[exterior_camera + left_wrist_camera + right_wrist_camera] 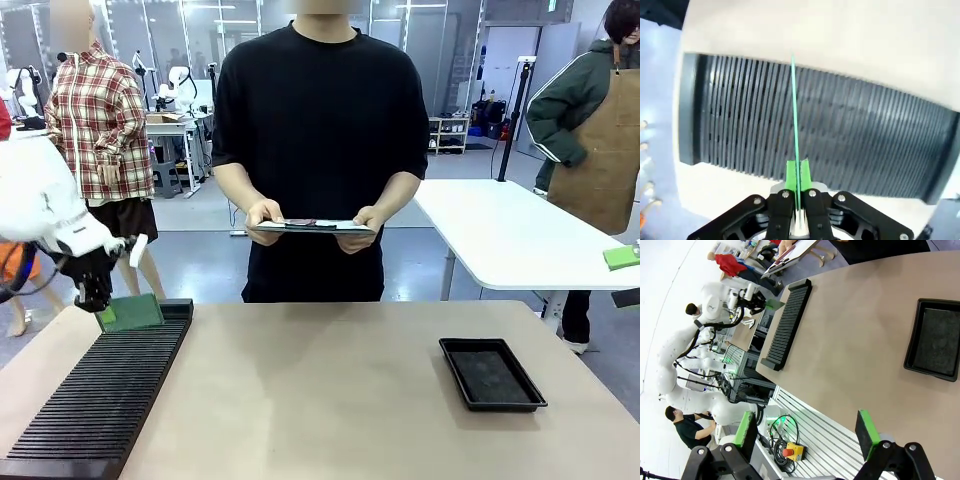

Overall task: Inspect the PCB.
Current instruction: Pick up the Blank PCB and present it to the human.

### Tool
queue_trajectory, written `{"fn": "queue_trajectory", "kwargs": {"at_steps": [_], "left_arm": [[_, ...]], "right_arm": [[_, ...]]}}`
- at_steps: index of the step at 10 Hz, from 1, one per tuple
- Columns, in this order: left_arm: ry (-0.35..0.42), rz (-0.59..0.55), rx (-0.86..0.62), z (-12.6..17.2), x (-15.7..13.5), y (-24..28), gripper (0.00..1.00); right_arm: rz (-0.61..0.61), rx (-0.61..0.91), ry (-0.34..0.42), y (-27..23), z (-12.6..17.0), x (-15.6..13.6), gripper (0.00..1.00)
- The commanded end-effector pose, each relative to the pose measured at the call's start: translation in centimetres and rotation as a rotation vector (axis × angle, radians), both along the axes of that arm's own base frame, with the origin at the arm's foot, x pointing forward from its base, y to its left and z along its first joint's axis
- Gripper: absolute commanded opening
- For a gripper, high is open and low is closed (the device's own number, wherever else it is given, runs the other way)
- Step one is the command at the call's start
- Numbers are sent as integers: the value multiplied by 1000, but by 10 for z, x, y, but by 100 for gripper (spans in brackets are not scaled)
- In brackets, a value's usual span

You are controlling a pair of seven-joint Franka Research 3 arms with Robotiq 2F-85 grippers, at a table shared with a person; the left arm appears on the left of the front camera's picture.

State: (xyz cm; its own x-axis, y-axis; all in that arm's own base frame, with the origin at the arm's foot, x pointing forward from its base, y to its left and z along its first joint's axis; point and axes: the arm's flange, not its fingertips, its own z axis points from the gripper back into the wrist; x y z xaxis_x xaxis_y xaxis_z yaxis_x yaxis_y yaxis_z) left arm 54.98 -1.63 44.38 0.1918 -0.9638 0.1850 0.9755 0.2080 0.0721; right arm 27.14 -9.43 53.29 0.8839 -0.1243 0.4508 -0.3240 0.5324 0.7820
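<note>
My left tool [93, 297] is clamped tight on the thin flat green board, the PCB [132, 313], pinching one edge of it at the far end of the long black slotted rack [100, 400]. In the left wrist view the board runs edge-on as a thin green line out from between the pads, upright and in line with the rack's slots. I judge that an edge grip keeps both faces bare for looking over. I cannot tell whether its lower edge sits in a slot or hangs just clear of the rack, and the wrist picture is soft.

Beyond the rack's far end and to its right, a person in black [320, 120] holds a dark-rimmed clipboard [312, 227] level in both hands, likely to note the result. Its sheet is too small to read.

Well right of the rack on the beige desk [330, 400] lies a shallow black rectangular tray [492, 373], probably for the checked board. My right tool [806, 432] stands wide open, holding nothing, well apart from the rack.
</note>
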Motion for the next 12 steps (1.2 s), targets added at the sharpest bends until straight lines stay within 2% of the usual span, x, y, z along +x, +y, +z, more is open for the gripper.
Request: {"fn": "queue_trajectory", "kwargs": {"at_steps": [1, 3, 4, 6, 7, 8, 9, 10, 11, 12], "left_arm": [[121, 148, -215, 24, -19, 15, 0], [309, 328, -473, 25, -40, 19, 0], [375, 314, -606, 19, -49, 18, 0], [444, 251, -771, 4, -52, 11, 0], [457, 255, -870, -6, -50, 11, 0], [504, 217, -932, -21, -44, 10, 0], [471, 126, -970, -34, -35, 6, 0], [508, 69, -983, -46, -25, 1, 0], [501, -13, -1018, -56, -18, -2, 0], [491, -24, -1081, -57, -20, -4, 0]], "right_arm": [[7, 11, -24, -1, 0, 1, 100], [7, 11, -24, -1, 0, 1, 100], [7, 11, -24, -1, 0, 1, 100], [7, 11, -24, -1, 0, 1, 100], [7, 11, -24, -1, 0, 1, 100], [7, 11, -24, -1, 0, 1, 100], [7, 11, -24, -1, 0, 1, 100], [7, 11, -24, -1, 0, 1, 100], [7, 11, -24, -1, 0, 1, 100], [7, 11, -24, -1, 0, 1, 100]]}}
